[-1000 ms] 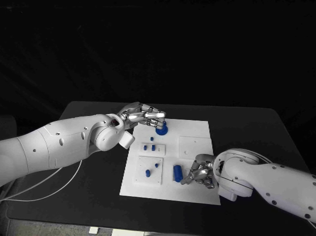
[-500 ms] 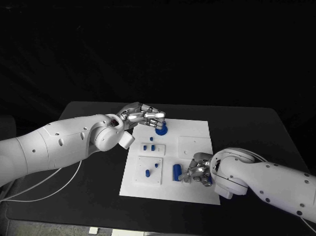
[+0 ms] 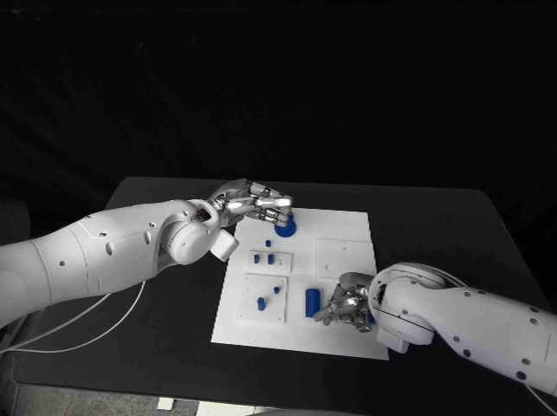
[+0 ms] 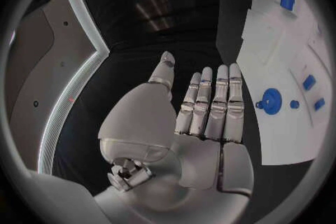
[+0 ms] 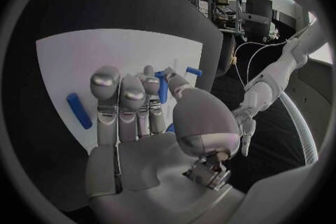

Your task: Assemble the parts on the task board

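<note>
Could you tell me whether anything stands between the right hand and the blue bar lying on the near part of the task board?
Nothing visible does. In the head view the right hand sits just beside the blue bar on the task board, with only bare white plate between them. The right wrist view shows the same.

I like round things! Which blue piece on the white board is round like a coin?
The blue disc at the far end of the task board, just beside the left hand. The other blue parts, like the long bar, are slim sticks or small pegs.
</note>
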### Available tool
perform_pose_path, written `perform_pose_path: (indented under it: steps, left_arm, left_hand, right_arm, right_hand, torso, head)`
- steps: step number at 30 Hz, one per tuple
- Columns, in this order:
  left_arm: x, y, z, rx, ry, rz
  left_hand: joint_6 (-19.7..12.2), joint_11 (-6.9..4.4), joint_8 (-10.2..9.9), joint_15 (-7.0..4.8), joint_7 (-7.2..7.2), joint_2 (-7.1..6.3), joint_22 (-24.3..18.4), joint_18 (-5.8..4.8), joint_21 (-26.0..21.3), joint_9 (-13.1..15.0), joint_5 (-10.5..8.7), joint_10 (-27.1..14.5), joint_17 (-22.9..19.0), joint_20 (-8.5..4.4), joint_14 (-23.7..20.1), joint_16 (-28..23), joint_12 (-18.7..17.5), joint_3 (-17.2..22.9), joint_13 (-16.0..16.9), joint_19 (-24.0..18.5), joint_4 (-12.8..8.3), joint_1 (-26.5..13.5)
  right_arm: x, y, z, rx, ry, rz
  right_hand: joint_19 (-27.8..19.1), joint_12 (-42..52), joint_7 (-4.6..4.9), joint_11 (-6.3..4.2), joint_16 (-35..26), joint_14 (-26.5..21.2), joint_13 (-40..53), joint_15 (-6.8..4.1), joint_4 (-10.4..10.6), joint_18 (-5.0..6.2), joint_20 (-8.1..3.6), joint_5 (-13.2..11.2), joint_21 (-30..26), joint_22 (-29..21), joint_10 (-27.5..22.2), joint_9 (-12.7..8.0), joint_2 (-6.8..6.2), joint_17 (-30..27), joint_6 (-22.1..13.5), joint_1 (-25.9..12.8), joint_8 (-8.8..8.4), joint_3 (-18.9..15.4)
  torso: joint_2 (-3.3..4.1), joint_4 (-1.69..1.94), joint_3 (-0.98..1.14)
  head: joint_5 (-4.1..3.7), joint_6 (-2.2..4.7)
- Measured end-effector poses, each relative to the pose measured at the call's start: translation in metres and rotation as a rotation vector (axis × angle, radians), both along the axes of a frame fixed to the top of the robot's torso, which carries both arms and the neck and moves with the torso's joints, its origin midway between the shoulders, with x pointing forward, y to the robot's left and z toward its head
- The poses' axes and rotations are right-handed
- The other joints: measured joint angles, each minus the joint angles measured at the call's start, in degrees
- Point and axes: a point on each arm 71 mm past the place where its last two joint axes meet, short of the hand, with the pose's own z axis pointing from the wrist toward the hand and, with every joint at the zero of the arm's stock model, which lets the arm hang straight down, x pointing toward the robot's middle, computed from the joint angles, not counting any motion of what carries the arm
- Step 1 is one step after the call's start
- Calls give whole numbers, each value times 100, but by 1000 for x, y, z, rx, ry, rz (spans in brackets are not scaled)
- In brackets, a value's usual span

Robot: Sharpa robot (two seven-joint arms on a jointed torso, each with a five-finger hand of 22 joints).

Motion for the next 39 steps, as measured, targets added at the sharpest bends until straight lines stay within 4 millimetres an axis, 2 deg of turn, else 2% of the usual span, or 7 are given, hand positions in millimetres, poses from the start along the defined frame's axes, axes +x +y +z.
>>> perform_pose_path:
  steps: [17,22,30,32,33,36,39]
  left_arm:
    - [0,1,-1,4,4,0]
    - [0,1,-1,5,4,1]
    - [-1,2,-1,3,2,2]
    - [-1,2,-1,2,1,1]
    - [-2,2,0,2,1,1]
    - [-2,2,0,0,0,0]
    - [-3,2,0,-1,-2,-1]
  left_hand:
    - [0,0,0,0,0,6,0,0,0,0,0,0,0,0,0,0,0,0,0,0,0,6]
    - [0,0,0,0,0,6,0,1,0,0,0,0,0,0,0,0,0,0,0,0,0,6]
    - [13,0,0,0,13,6,0,2,0,0,0,0,0,0,0,0,0,0,0,0,0,6]
    - [21,0,0,-64,21,6,13,2,10,0,0,0,8,-31,145,0,0,0,0,59,0,6]
    - [42,-24,0,-115,42,29,26,3,35,0,0,24,22,-75,335,0,0,0,0,119,0,-17]
    - [42,-42,0,-165,41,52,29,3,54,0,0,103,29,-122,473,0,0,-10,0,166,-10,5]
    - [41,-52,0,-165,42,52,27,3,54,0,0,114,28,-122,473,0,0,-16,0,166,-17,5]
  right_arm:
    - [-4,-7,-6,-6,29,3]
    - [-5,-22,1,10,11,-18]
    - [6,-56,29,41,-51,-86]
    - [9,-64,33,37,-63,-101]
    - [11,-70,36,33,-70,-111]
    - [17,-82,41,14,-85,-133]
    - [19,-90,41,-12,-91,-146]
  right_hand:
    - [0,0,0,0,0,0,5,0,-23,1,0,82,0,-1,-1,-9,-31,0,0,27,0,-135]
    - [0,24,45,1,0,0,47,0,44,0,0,82,0,-1,-1,-18,-187,-5,-50,124,0,-162]
    - [0,223,90,21,0,-1,166,0,69,0,0,82,0,-2,19,2,-305,-3,-175,259,0,-147]
    - [0,296,2,9,0,-1,218,0,14,0,0,106,0,-2,33,136,-317,3,-35,366,24,-141]
    - [-11,306,-30,0,0,-1,236,0,-2,0,-16,126,0,-2,42,304,-306,6,18,384,24,-158]
    - [2,306,-38,0,0,-23,242,-21,-2,1,-43,125,0,-2,42,742,-308,7,26,383,25,-158]
    - [2,306,-55,0,0,-24,242,-22,1,1,-43,35,0,-2,42,1017,-308,17,9,383,25,-154]
  torso:
    - [-1,-3,4]
    - [-3,-6,5]
    - [-3,-19,10]
    - [-3,-22,14]
    - [-3,-22,14]
    - [-3,-21,16]
    - [1,-15,17]
  head:
    - [-3,-13]
    - [-19,-1]
    - [-79,26]
    - [-96,35]
    - [-107,38]
    - [-150,48]
    - [-176,51]
